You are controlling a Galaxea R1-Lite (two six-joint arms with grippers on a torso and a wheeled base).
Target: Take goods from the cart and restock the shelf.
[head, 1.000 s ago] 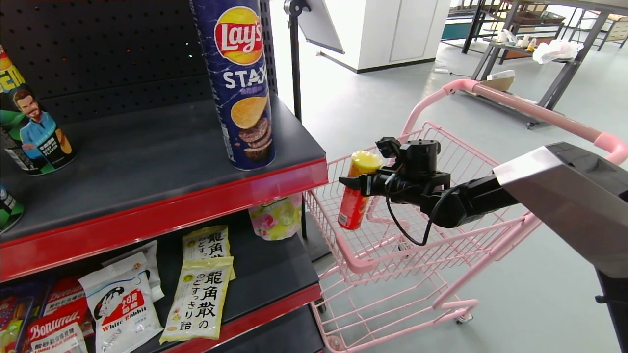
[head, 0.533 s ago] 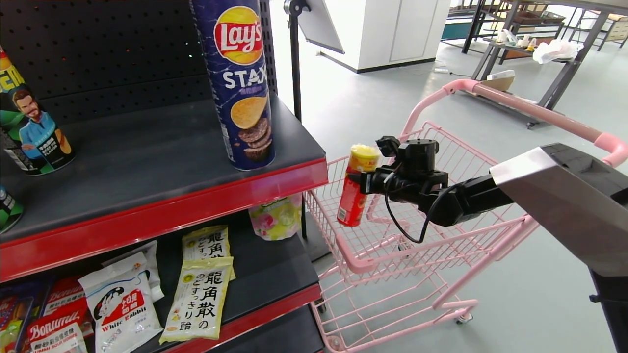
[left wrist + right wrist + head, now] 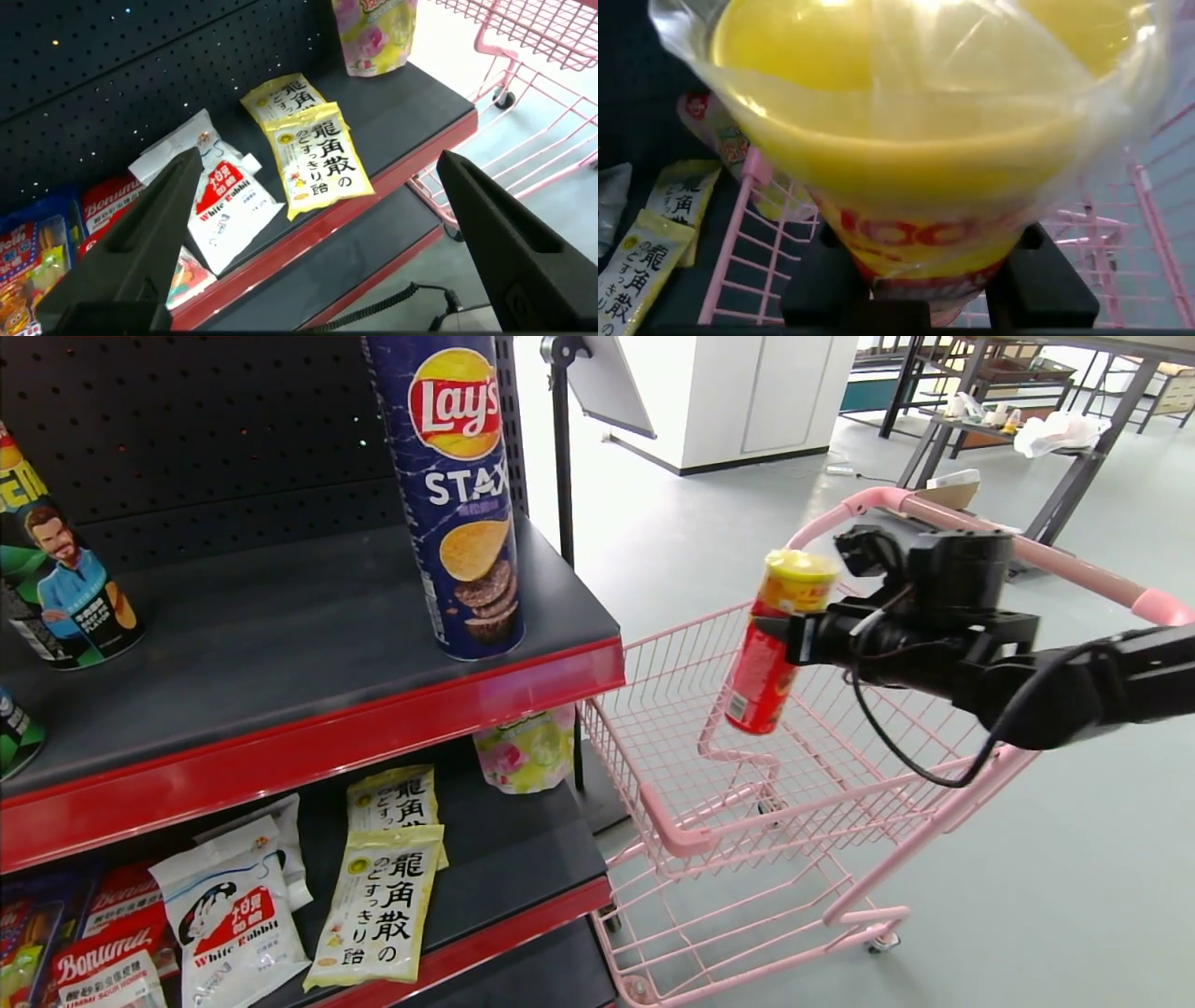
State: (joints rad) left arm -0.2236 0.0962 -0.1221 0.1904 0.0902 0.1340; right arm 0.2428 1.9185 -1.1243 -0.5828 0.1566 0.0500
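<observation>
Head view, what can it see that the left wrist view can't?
Head view's extras: the tall blue chip can on the upper shelf, and the red can, yellow-lidded, held in the right gripper. Left wrist view's extra: the left gripper, open. Both show the yellow candy bags, the white bag and the pink cart.

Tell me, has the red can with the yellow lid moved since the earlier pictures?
Yes. In the right claw, the red can went up and rightward, away from the shelf edge, toward the cart handle.
</observation>
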